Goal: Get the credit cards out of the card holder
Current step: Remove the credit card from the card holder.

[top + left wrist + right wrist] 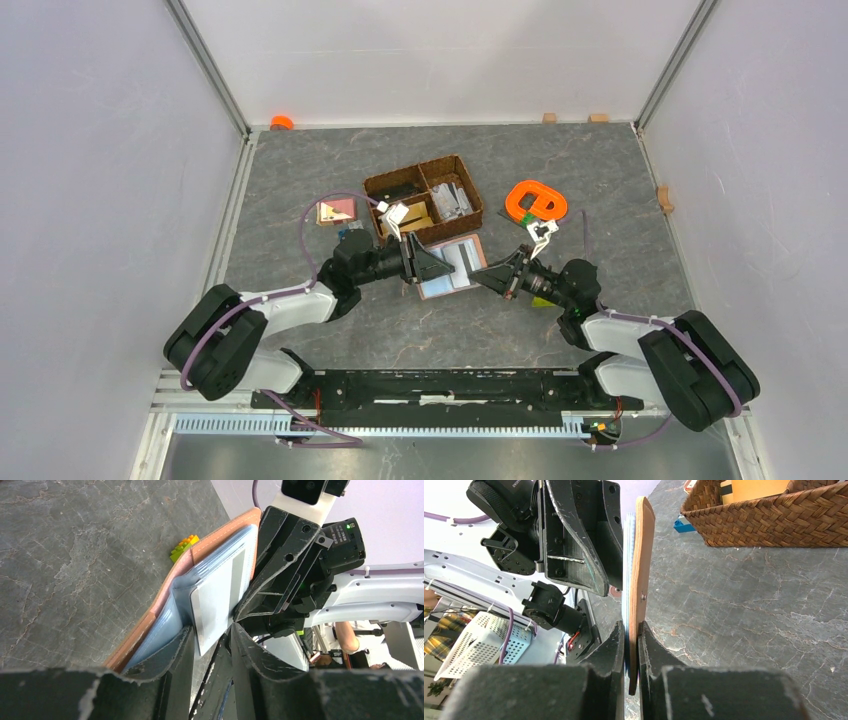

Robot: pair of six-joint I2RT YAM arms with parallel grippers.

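The open reddish-brown card holder [455, 265] is at mid-table, just in front of the woven basket [425, 195], with a grey credit card [217, 600] sticking out of its pale blue sleeves. The right gripper [632, 630] is clamped on the holder's edge. The left gripper [212, 632] faces it from the other side, jaws apart around the card's lower corner.
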